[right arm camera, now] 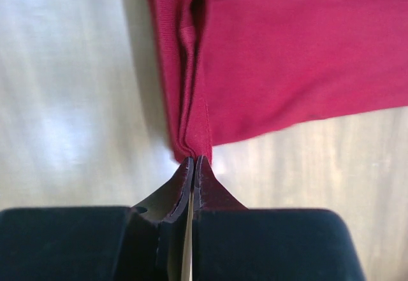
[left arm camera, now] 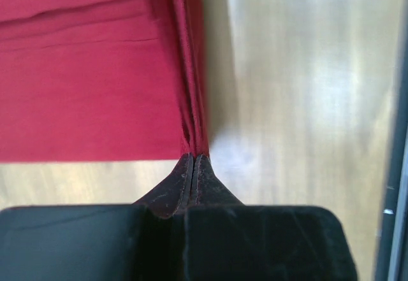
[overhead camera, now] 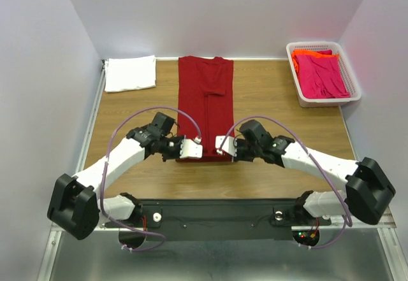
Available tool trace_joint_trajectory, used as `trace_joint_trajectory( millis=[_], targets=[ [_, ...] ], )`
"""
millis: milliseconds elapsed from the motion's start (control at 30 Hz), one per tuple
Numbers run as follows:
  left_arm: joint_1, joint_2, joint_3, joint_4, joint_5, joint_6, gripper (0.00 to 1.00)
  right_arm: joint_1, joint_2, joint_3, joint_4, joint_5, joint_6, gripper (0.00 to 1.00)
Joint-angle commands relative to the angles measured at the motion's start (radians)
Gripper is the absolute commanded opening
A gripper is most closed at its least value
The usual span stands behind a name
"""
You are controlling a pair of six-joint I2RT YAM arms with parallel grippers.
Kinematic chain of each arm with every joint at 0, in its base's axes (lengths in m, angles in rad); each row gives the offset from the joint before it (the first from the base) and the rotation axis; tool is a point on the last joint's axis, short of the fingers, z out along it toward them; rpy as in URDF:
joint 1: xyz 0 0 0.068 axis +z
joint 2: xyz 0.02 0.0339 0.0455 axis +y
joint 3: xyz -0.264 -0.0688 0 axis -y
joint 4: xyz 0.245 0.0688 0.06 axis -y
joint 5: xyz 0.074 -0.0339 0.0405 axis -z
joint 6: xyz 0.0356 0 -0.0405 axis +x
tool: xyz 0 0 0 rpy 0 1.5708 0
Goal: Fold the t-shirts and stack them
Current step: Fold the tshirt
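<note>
In the top view, the dark red t-shirt (overhead camera: 205,102) lies as a long, narrow strip with its sides turned in. It runs straight away from both tools across the surface (overhead camera: 274,115), and its near hem lies between them. The left tool (overhead camera: 190,148) is at the near-left corner of the hem and the right tool (overhead camera: 224,146) is at the near-right corner. Both arms are bent at the elbow, with the forearms low and angled inward so the wrists face each other across the hem. Well beyond the left tool and out to its far side, a white t-shirt (overhead camera: 130,73) lies in a neat rectangle and appears to be folded. Far beyond the right tool, a basket (overhead camera: 299,96) holds a pink t-shirt (overhead camera: 324,77) and an orange t-shirt (overhead camera: 306,55), both loose. By my reading, one shirt is done. The red one has its lengthwise folds and awaits the crosswise fold and stacking, and the two in the basket are unstarted. In the left wrist view, the left tool (left arm camera: 193,160) is pinched tight on a raised ridge of the red shirt (left arm camera: 83,90), with bare surface (left arm camera: 299,102) beside it. In the right wrist view, the right tool (right arm camera: 194,161) is likewise clamped on a pleat of the red shirt (right arm camera: 299,58) at its corner, directly ahead of the tips.
</note>
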Motion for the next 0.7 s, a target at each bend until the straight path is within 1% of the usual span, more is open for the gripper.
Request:
trace_joint_trajectory(
  millis=[0,167,233,367,400,433,500,567,600,667],
  targets=[
    [0.065,0.063,0.09,0.069,0.032,0.037,0.0,-0.088,0.064,0.099,0.015,-0.043,-0.106,0.01],
    [0.12,0.179,0.179,0.16,0.021,0.083,0.0,-0.189,0.195,0.22,0.036,-0.095,-0.209,0.01],
    [0.143,0.238,0.227,0.172,0.018,0.12,0.0,-0.229,0.253,0.272,0.039,-0.121,-0.253,0.0],
    [0.177,0.347,0.329,0.169,0.029,0.163,0.0,-0.282,0.333,0.341,0.041,-0.16,-0.326,0.01],
    [0.192,0.385,0.35,0.166,0.035,0.178,0.0,-0.289,0.369,0.376,0.041,-0.164,-0.335,0.01],
    [0.2,0.385,0.369,0.166,0.036,0.178,0.0,-0.298,0.391,0.399,0.041,-0.169,-0.344,0.01],
    [0.214,0.436,0.424,0.166,0.041,0.198,0.0,-0.322,0.429,0.441,0.041,-0.184,-0.355,0.01],
    [0.234,0.485,0.48,0.164,0.049,0.215,0.0,-0.342,0.512,0.529,0.041,-0.195,-0.37,0.01],
    [0.24,0.503,0.499,0.164,0.05,0.219,0.0,-0.349,0.512,0.53,0.041,-0.198,-0.372,0.01],
    [0.261,0.554,0.556,0.16,0.058,0.226,0.0,-0.367,0.57,0.599,0.041,-0.204,-0.378,0.01]
  ],
)
